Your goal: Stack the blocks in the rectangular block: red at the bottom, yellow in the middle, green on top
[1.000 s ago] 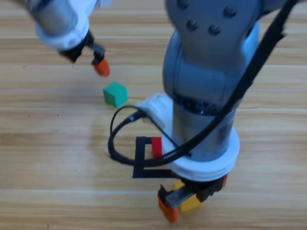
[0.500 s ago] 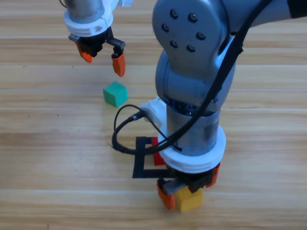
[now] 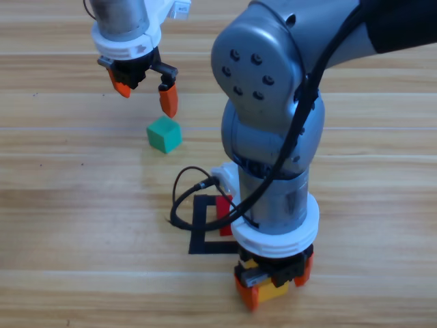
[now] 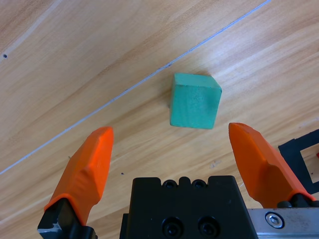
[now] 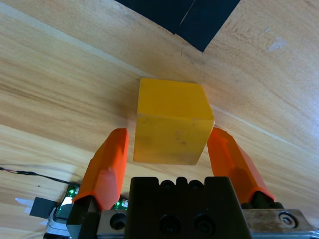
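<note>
The red cube (image 3: 223, 207) sits inside the black tape square (image 3: 200, 229), mostly hidden by my right arm. Just outside the square's near right corner, my right gripper (image 3: 273, 285) points down, jaws shut on the yellow cube (image 3: 275, 292). In the right wrist view the yellow cube (image 5: 172, 122) fills the gap between the jaws of the right gripper (image 5: 169, 137), with the tape (image 5: 179, 12) beyond it. The green cube (image 3: 164, 134) lies alone on the wood. My left gripper (image 3: 145, 90) hovers open just beyond it. The left wrist view shows the green cube (image 4: 194, 100) ahead of the spread jaws.
A black cable (image 3: 188, 198) loops from the right wrist over the square's left side. The right arm's grey body (image 3: 270, 137) covers much of the table's middle. A corner of the tape (image 4: 299, 149) shows at the left wrist view's right edge.
The left gripper swung in from the upper left to hover beyond the green cube, jaws spread. The right arm leaned over while its gripper and the yellow cube stayed near the square's corner.
</note>
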Controlling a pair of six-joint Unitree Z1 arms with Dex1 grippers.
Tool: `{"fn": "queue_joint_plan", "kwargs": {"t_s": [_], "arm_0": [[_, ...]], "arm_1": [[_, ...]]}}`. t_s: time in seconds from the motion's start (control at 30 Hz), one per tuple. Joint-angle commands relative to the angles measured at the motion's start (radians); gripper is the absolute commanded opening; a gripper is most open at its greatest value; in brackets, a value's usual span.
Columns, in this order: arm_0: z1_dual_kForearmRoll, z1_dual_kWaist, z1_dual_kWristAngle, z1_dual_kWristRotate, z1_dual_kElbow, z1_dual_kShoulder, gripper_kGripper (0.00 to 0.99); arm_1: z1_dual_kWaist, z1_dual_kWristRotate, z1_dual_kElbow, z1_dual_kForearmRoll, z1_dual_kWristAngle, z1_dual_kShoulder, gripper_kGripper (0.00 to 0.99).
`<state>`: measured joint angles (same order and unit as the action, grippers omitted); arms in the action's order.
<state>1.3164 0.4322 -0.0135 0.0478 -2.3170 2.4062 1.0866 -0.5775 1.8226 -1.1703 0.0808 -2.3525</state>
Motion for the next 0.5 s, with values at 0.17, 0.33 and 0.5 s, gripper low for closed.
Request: {"fn": "queue_joint_plan", "kwargs": {"t_s": [0.17, 0.33, 0.5], "arm_0": [[0.007, 0.028, 0.010, -0.017, 0.030, 0.051, 0.990], [0.006, 0.031, 0.010, -0.017, 0.030, 0.051, 0.990], [0.004, 0.031, 0.006, -0.023, 0.028, 0.056, 0.990]], "arm_1": [[-0.022, -0.010, -0.034, 0.032, -0.013, -0.048, 0.727], [-0.022, -0.007, -0.032, 0.037, -0.033, -0.019, 0.727], [-0.019, -0.016, -0.034, 0.041, -0.093, 0.002, 0.792]]}}
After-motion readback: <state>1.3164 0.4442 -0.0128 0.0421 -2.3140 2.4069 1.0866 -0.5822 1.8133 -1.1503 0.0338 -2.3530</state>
